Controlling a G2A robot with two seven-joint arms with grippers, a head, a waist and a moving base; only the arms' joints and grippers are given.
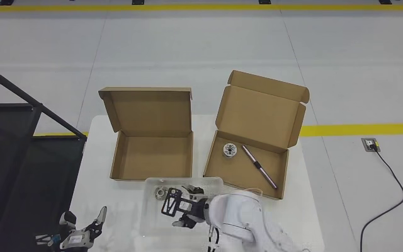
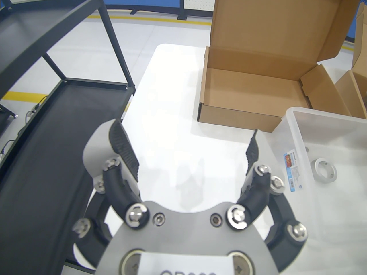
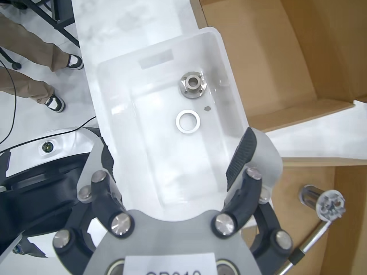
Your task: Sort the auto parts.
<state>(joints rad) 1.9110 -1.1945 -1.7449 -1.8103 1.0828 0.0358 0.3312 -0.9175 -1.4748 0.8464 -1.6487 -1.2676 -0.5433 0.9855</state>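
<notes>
Your left gripper (image 2: 185, 133) hovers with its fingers apart near the left edge of the white table (image 1: 94, 189). In the clear plastic bin (image 3: 232, 87) lie a grey flanged metal hub (image 3: 192, 84) and a flat silver ring (image 3: 187, 121). Your right gripper (image 3: 176, 144) hangs above them, fingers spread wide.

I count two boxes (image 1: 151, 157) (image 1: 242, 171), one bin (image 3: 149, 155), and (all singles here) one flange (image 3: 193, 84), one ring (image 3: 187, 121), one cylinder (image 3: 322, 201), one rod (image 1: 259, 166).
</notes>
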